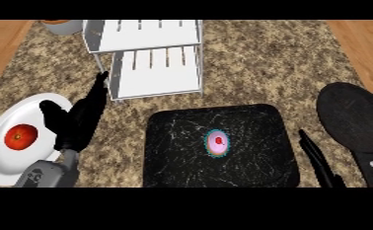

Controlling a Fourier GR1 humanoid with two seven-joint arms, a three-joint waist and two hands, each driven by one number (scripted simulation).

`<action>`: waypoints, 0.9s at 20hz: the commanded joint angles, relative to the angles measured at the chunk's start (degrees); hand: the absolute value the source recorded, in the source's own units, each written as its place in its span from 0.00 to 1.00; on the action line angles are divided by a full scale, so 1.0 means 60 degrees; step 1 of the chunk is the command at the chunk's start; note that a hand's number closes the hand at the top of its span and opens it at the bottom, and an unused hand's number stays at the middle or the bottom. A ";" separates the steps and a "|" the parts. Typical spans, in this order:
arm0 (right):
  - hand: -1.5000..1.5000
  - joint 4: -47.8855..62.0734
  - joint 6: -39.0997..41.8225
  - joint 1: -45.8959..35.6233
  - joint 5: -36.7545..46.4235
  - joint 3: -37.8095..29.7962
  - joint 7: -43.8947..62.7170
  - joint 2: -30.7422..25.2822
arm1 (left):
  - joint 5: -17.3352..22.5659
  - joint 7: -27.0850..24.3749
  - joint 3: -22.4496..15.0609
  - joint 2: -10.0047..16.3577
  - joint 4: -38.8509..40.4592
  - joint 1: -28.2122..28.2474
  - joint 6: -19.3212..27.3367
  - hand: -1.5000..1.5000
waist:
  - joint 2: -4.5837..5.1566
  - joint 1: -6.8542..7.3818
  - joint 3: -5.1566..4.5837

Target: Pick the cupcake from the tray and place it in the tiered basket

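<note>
A small cupcake (217,143) with pink icing, a red dot on top and a teal wrapper sits near the middle of a black square tray (175,170). The white tiered basket (157,73) with slatted shelves stands behind the tray, at the upper left. My left hand (79,116) is at the left of the tray, fingers straight and pointing up toward the basket, holding nothing. My right hand (320,162) shows at the tray's right edge, fingers straight, apart from the cupcake.
A white plate (29,113) with a red apple (20,136) lies at the far left, partly behind my left hand. A black pan (350,118) lies at the right edge. A pot-like object (62,25) stands at the top left. Wooden borders flank the granite counter.
</note>
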 commanded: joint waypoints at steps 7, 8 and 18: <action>0.00 -0.2689 -0.0165 0.2131 0.5613 0.1185 0.4897 -0.0261 | -0.0050 0.0170 -0.0169 -0.0255 0.0223 -0.0248 -0.0102 0.50 | 0.0145 -0.0053 -0.0086; 0.00 -0.3086 0.0074 0.2215 0.6159 0.1537 0.5405 -0.0044 | 0.0073 0.0035 -0.0210 -0.0060 0.0104 0.0088 -0.0509 0.50 | 0.0130 0.0064 -0.0084; 0.00 -0.2973 0.2946 0.0962 1.1158 0.4908 1.0037 0.2633 | 0.0162 0.0442 0.0072 -0.0105 0.0205 -0.0471 -0.0582 0.50 | 0.0138 0.0234 -0.0044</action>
